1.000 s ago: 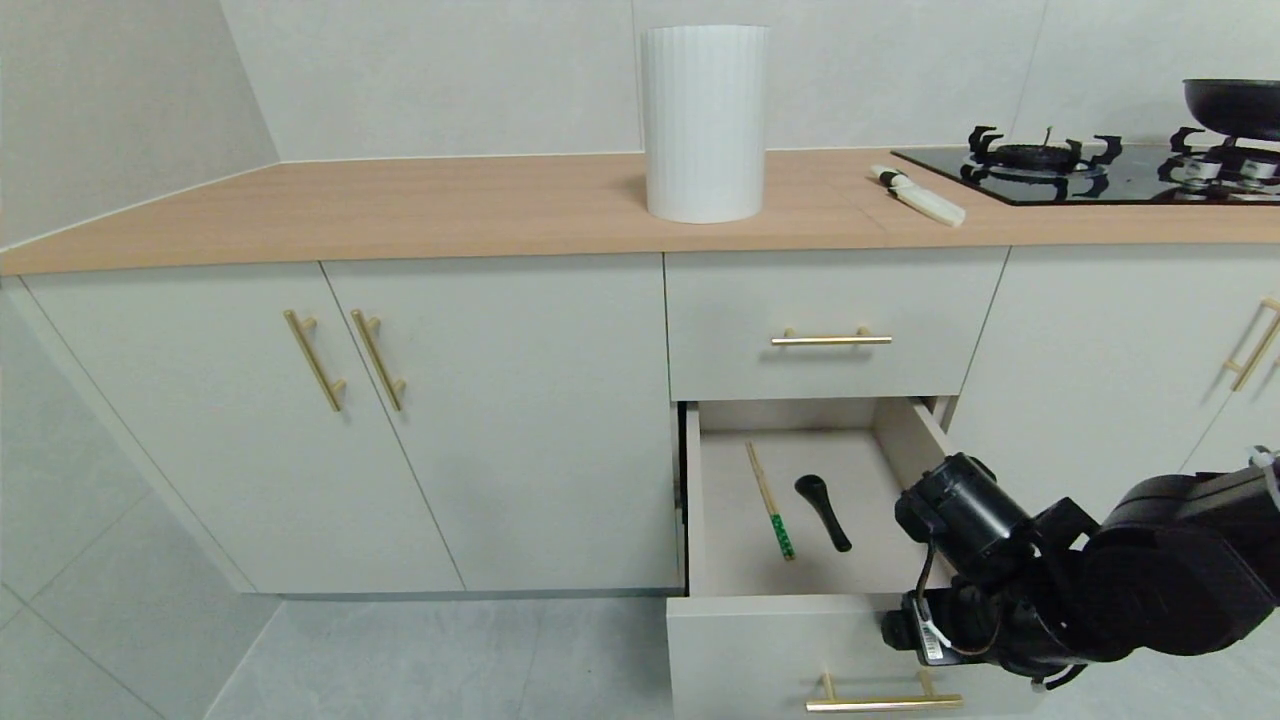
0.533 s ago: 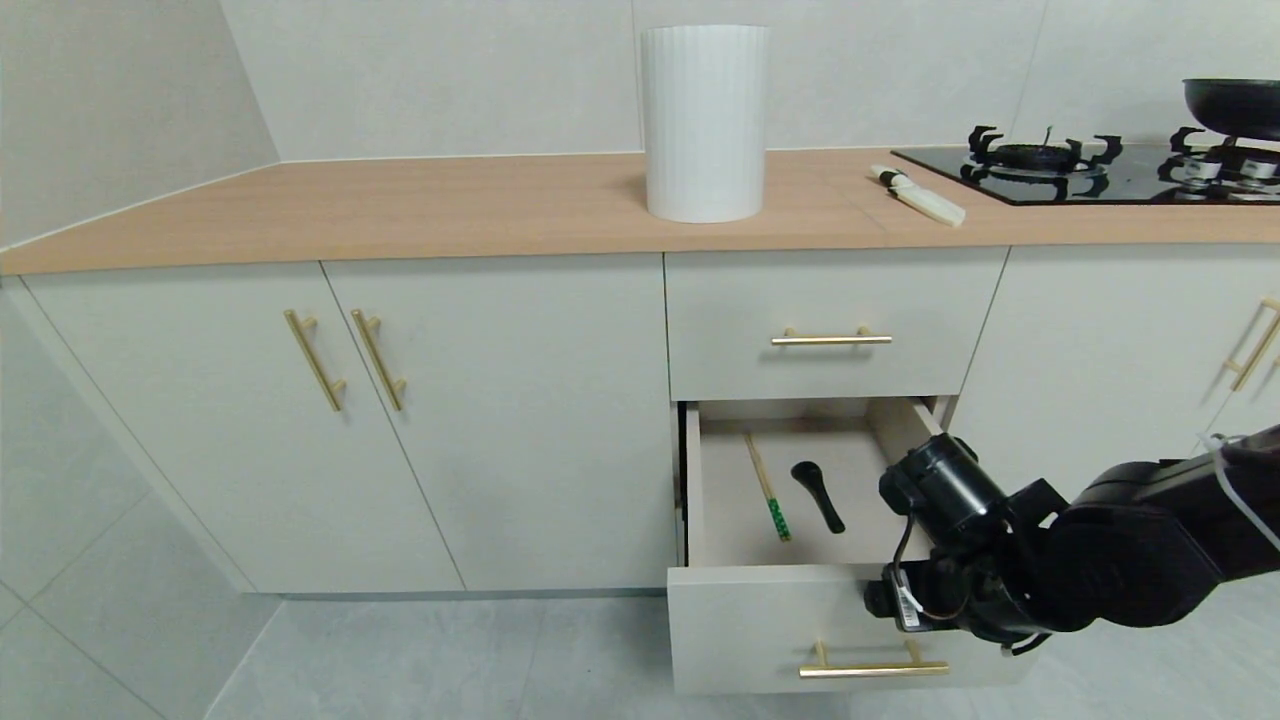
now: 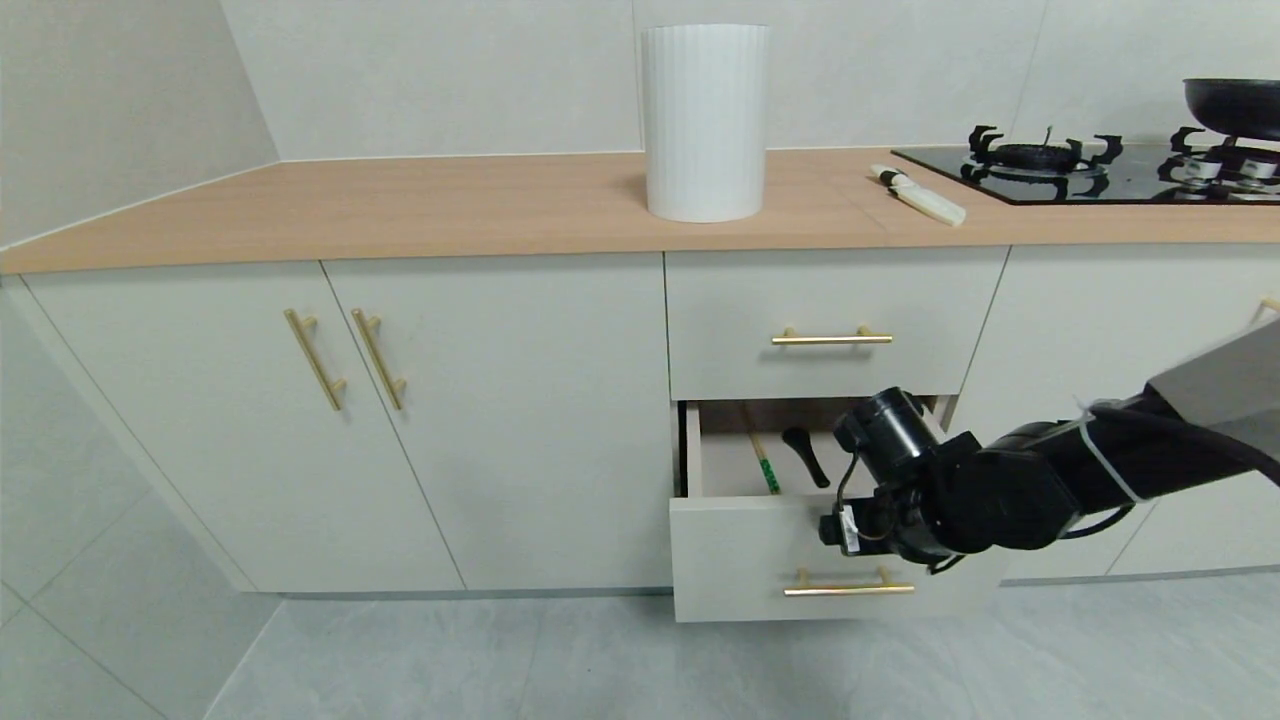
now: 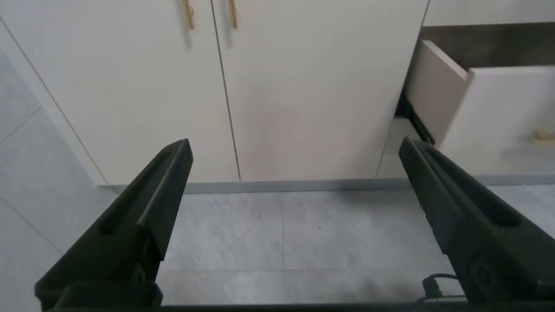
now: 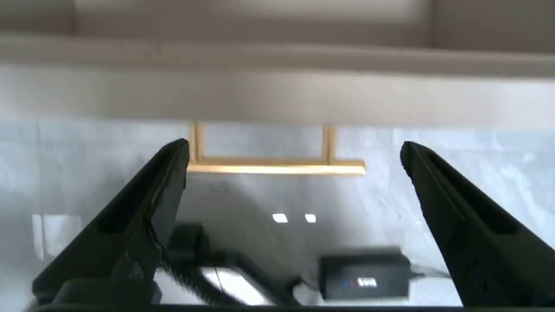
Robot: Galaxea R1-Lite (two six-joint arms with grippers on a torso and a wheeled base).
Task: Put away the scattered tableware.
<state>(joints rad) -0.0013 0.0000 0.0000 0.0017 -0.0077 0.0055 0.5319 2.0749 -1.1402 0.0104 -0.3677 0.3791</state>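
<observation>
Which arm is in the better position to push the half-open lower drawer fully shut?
Right. The right gripper, open, sits at the front of the lower drawer, by its gold handle. The left gripper, also open, faces the cabinet doors beside the drawer, farther from that front.

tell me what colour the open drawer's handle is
Brass gold; the handle shows best in the right wrist view.

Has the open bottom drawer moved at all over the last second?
Yes. The bottom drawer has slid inward, its front now much nearer the fixed upper drawer, leaving it still about half open.
</observation>
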